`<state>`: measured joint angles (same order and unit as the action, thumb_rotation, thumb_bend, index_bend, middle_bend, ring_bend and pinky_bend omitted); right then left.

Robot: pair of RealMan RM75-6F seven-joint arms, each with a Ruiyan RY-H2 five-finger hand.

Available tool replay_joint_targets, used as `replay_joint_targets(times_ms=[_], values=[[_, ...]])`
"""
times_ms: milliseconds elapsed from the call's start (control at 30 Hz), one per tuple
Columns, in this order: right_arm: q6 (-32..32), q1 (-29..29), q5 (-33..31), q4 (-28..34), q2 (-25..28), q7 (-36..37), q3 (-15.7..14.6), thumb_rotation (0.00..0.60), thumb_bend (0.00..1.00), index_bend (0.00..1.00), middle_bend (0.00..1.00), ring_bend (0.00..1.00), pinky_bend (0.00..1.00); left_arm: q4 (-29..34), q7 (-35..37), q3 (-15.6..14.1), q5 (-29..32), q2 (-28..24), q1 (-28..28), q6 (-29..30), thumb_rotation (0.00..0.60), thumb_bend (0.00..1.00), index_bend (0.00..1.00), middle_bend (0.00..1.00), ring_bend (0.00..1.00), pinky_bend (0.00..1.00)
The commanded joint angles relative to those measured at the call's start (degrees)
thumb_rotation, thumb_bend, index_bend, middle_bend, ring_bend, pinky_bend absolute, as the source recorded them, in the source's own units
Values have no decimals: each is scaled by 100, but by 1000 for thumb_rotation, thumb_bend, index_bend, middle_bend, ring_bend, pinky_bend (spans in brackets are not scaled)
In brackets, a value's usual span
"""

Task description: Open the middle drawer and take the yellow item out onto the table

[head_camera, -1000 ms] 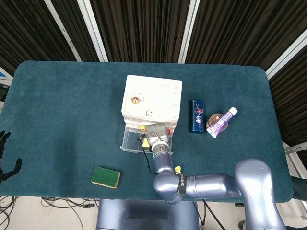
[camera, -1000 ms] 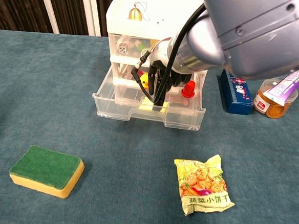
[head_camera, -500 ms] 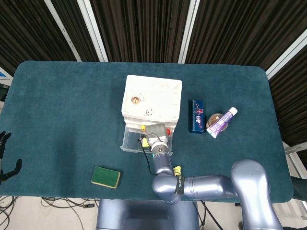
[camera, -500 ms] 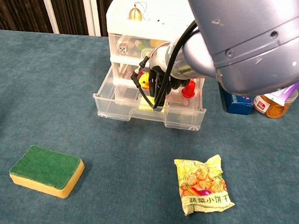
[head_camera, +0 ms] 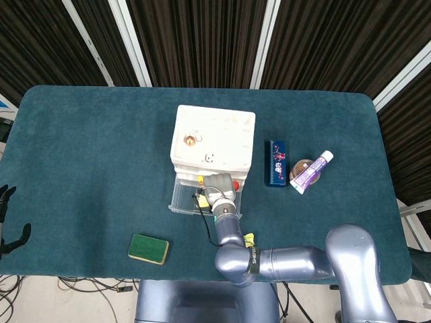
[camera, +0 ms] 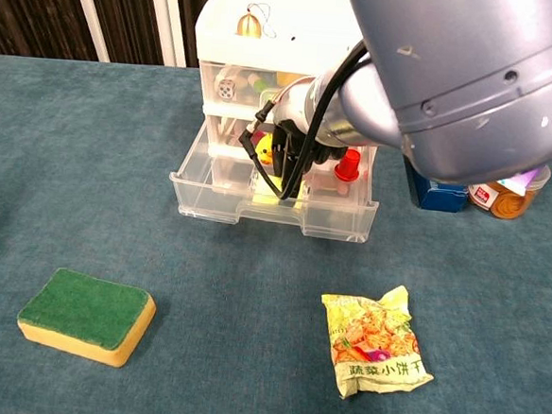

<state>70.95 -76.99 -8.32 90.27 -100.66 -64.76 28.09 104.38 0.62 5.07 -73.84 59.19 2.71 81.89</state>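
The white drawer unit (head_camera: 214, 138) stands mid-table with its clear middle drawer (camera: 221, 179) pulled out. A yellow item (camera: 264, 149) with a bit of red on it lies in the drawer's left half. My right hand (camera: 287, 156) reaches down into the drawer, its dark fingers pointing down right against the yellow item and partly covering it. Whether they have closed on it is hidden. In the head view the right hand (head_camera: 219, 188) sits over the open drawer (head_camera: 182, 198). My left hand (head_camera: 5, 198) shows only as dark, spread fingers at the far left edge, holding nothing.
A small red piece (camera: 348, 165) stands in the drawer's right half. A green-and-yellow sponge (camera: 86, 315) and a snack packet (camera: 375, 342) lie in front of the unit. A blue box (head_camera: 275, 163) and a jar with a tube (head_camera: 310, 171) sit to its right.
My right hand has shifted slightly left inside the drawer, closer onto the yellow item. The yellow item and the drawer have not moved.
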Motion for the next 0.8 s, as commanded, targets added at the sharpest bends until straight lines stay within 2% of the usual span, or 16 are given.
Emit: replay_joint_targets(times_ms=[33,433,800], values=[[-16,50,72,30,-6,93,14,600,316,592,1000,1000,1000,6,9,1,7,-7,2,-6,600,403,30,0,0,0],[-101,198,185,178,80,333,60,600,520,616,1000,1000,1000,6,14,9,25,-13,3,0,600,403,31,0,0,0],[-246,383,233,573,362,595,144,600,539,618,1000,1000,1000,8,26,12,60,-25,10,-26,600,403,31,0,0,0]])
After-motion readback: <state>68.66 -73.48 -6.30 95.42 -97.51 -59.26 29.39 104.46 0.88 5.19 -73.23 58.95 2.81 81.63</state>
